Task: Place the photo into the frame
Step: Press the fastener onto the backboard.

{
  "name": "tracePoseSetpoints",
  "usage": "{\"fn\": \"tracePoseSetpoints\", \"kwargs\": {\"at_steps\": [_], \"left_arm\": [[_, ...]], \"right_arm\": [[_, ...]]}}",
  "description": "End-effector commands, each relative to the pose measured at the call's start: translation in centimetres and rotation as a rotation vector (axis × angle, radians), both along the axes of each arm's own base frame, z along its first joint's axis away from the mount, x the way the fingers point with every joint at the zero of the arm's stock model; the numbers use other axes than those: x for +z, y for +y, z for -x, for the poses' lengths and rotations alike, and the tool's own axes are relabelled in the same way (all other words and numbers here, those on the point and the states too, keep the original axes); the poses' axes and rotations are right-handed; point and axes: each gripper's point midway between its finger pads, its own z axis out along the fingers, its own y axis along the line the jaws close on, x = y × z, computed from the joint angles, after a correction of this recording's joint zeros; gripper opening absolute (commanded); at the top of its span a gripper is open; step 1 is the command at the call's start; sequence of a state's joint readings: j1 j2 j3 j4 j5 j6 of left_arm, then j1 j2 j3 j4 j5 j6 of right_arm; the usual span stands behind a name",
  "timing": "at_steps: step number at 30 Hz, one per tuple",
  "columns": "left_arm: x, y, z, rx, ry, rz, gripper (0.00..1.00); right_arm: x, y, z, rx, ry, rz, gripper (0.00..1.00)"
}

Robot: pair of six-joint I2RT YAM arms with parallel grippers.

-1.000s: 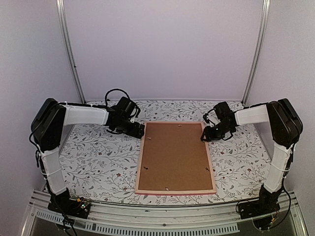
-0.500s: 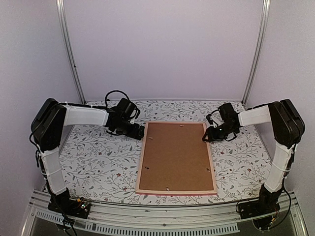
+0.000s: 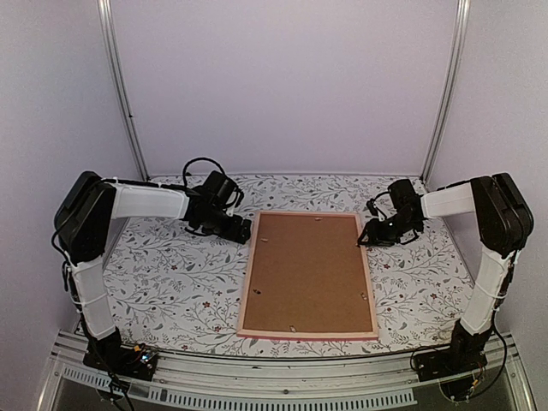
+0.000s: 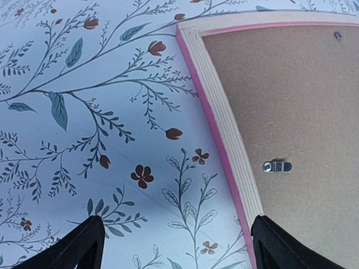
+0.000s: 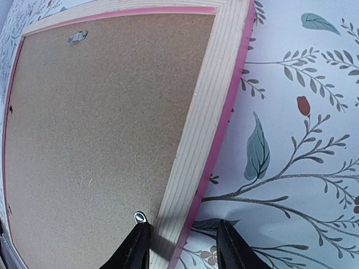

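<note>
Pink-edged wooden picture frame [image 3: 246,282] lies face down in the middle of a bench [image 3: 171,274] covered in floral cloth. A plain brown backing board [image 3: 308,272] fills the frame, with small metal turn clips [image 4: 277,166] on it near the rails.

The left arm reaches in from the frame's left. Its left hand [image 3: 242,229] is at the frame's far left corner, with fingers spread wide across the left rail, holding nothing.

The right arm reaches in from the frame's right. Its right hand [image 3: 364,237] is at the far right corner, partly open. One finger is over the board's edge and the other over the cloth just outside the right rail, gripping nothing.
</note>
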State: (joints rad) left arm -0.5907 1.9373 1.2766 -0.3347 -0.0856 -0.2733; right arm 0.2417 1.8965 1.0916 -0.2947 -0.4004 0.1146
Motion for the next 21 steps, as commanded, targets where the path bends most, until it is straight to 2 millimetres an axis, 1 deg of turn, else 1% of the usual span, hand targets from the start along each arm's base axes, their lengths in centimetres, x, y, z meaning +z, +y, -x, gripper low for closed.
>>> {"fn": "tracePoseSetpoints", "kwargs": {"at_steps": [1, 8, 13, 21], "left_arm": [[-0.6, 0.1, -0.6, 0.002, 0.011, 0.002, 0.94], [-0.7, 0.0, -0.9, 0.003, 0.013, -0.003, 0.94], [-0.7, -0.1, -1.2, 0.002, 0.016, 0.002, 0.94], [-1.0, -0.2, -1.1, -0.001, 0.027, 0.008, 0.93]], "right_arm": [[-1.0, -1.3, 1.0, -0.021, 0.041, 0.058, 0.42], [-1.2, -2.0, 1.5, -0.031, 0.032, 0.098, 0.44], [-1.1, -1.7, 1.9, -0.026, 0.013, 0.138, 0.47], [-1.8, -1.9, 2.3, -0.032, 0.015, 0.173, 0.48]]}}
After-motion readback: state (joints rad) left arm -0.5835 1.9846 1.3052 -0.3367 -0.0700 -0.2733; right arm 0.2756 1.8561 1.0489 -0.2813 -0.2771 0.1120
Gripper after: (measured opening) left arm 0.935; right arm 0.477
